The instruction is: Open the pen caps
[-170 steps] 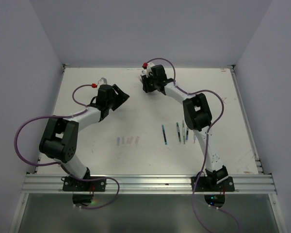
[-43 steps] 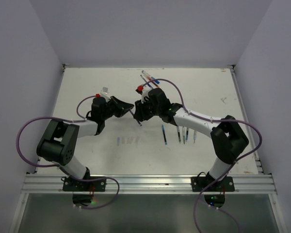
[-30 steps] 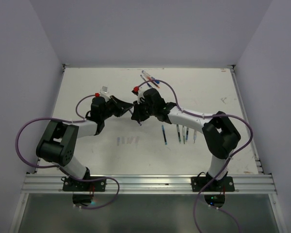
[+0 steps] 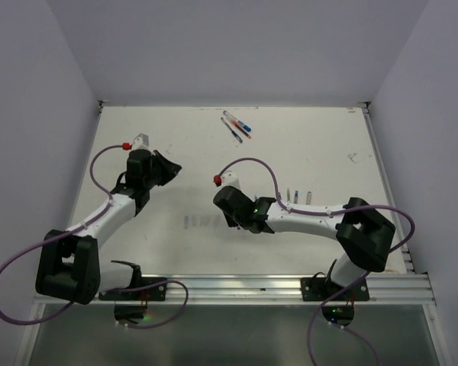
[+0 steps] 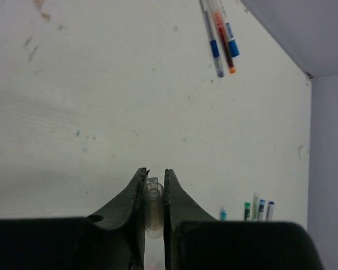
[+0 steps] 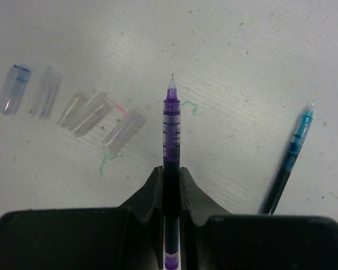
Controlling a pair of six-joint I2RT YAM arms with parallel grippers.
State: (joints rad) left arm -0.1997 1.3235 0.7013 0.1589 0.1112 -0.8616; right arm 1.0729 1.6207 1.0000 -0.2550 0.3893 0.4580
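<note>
Pen cap [image 5: 153,205], clear, is clamped in the left gripper [image 5: 154,175], visible only in the left wrist view. Right gripper [image 6: 170,173] clamps an uncapped purple pen [image 6: 171,121]; five loose caps [image 6: 92,114] lie ahead-left, a teal pen [image 6: 293,152] ahead-right. Three capped pens [image 5: 222,35] lie far beyond the left gripper.

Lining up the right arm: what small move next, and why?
Probably lay the purple pen beside the uncapped teal pen and open the right gripper: the purple pen's tip is bare, and the left gripper holds a clear cap.
</note>
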